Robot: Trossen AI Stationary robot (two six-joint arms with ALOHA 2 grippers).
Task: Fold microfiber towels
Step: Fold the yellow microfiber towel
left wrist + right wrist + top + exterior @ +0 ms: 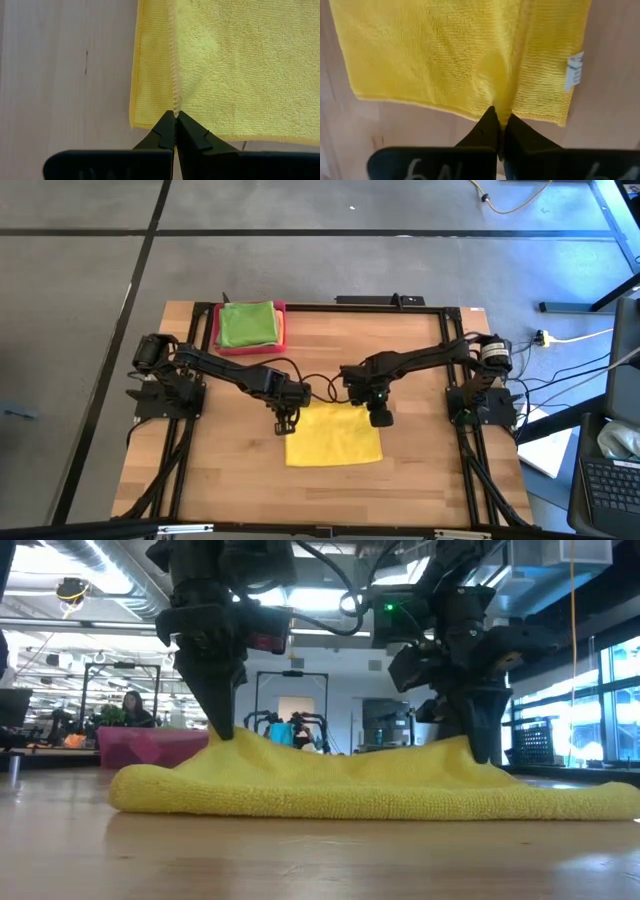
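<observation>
A yellow microfiber towel [335,438] lies flat on the wooden table near its middle. Its far edge is drawn up into two small peaks [240,740]. My left gripper [285,423] is shut on the towel's far left corner. My right gripper [380,418] is shut on its far right corner. Both point steeply down. A bright green towel [246,323] lies folded on the pink-red tray [282,330] at the back left. My left gripper pinches the towel between its two fingers at a stitched hem [175,107] by the far left corner, coming from above. The cloth rises to a small peak at the fingers; the rest lies on the table. My right gripper pinches a gathered pleat of the far edge [502,109] near the far right corner, from above, not far from the white label [574,71]. The cloth is raised slightly at the fingers [478,745] and lies on the table elsewhere.
The tray with the green towel stands at the table's back left corner. Black frame rails [320,306] run along the far edge and both sides of the table. Bare wood [330,490] lies between the towel and the near edge.
</observation>
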